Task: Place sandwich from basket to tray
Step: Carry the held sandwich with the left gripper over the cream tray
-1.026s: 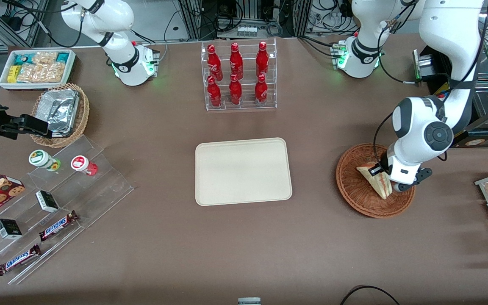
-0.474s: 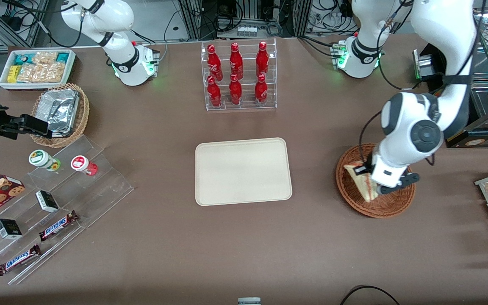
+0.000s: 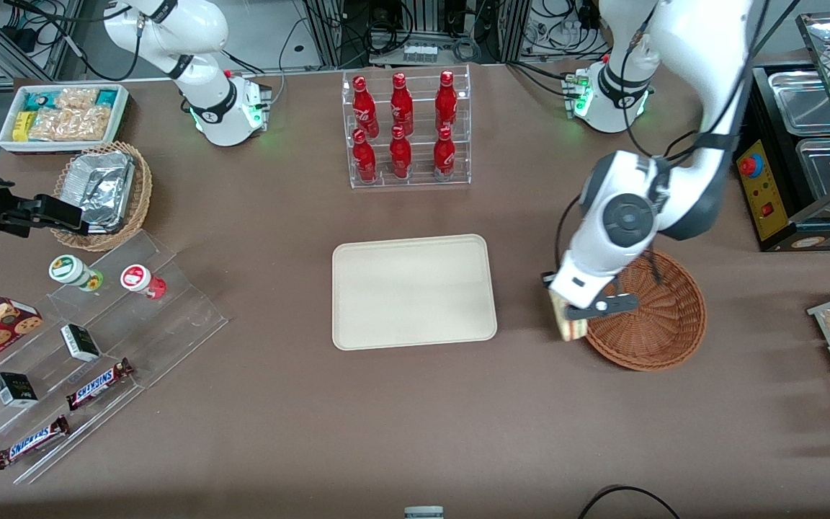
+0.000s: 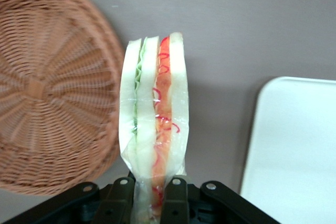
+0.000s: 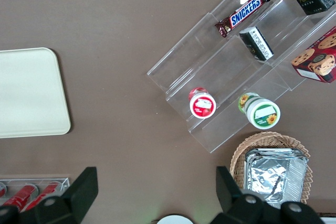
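Left wrist view: wrapped layered sandwich (image 4: 155,124) between jaws

Bright even overhead light; soft shadows on table (image 3: 415,418); sharp focus.

"SNICKERS" on two candy bars (image 3: 100,383); box text seems unreadable.

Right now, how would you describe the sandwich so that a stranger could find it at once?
Find the cream tray mid-table, then the reddish-brown basket toward the working arm's end. Between them the gripper holds the sandwich above the bare table. It is the only bread wedge, with red and green filling.
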Robot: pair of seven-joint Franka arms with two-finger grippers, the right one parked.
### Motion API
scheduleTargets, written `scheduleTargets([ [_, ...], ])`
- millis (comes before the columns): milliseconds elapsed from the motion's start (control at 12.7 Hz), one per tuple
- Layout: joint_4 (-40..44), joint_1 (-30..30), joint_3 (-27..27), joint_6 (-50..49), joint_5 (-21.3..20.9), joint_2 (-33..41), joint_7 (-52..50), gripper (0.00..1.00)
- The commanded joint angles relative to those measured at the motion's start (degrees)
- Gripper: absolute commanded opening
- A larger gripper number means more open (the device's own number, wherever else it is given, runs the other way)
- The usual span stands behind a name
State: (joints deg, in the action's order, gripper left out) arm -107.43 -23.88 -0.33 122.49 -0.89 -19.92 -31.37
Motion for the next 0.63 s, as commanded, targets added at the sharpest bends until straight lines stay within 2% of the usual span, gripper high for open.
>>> scheduleTargets([
  [0, 9.7, -4.8, 0.7, -4.1, -0.4, -6.7, -0.7, 0.0],
  [237, 18.0, -10.0, 0.6, -6.0, -0.3, -12.7, -6.6, 0.0],
  [553, 25.4, -14.5, 0.6, -6.0, 4.7, -18.3, -8.6, 0.0],
])
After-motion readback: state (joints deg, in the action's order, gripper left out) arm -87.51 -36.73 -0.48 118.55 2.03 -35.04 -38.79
